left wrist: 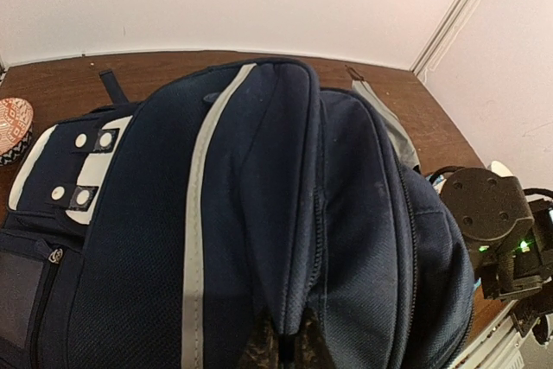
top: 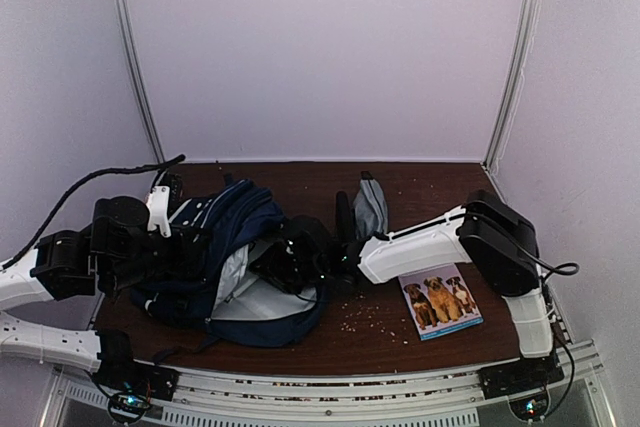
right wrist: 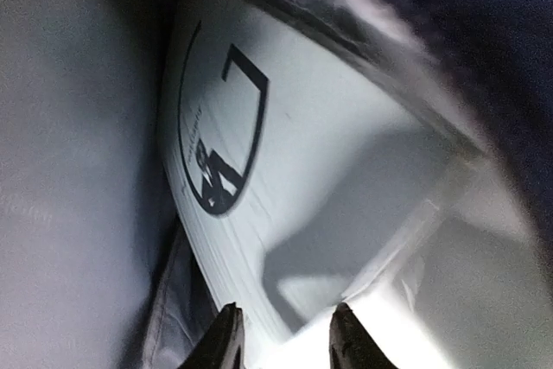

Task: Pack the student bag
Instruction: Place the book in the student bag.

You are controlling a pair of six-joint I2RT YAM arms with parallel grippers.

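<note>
The bag [top: 235, 247] is laid open by the near-left corner of the desk [top: 430, 187], its pale lining exposed. Loading is judged to be in hand. The right pincer [right wrist: 285, 310] is inside the mouth, jaws astride a white booklet [right wrist: 285, 170]; whether it is gripped cannot be told. The left pincer [top: 190, 247] is pressed to the bag's left side, most likely gripping it. Next, the right pincer is to back out of the bag. A dog book [top: 441, 300] lies by the right edge, with crumbs [top: 365, 317] beside it and a pouch [top: 369, 209] farther back. Pale walls [top: 320, 47] close the far edge.
</note>
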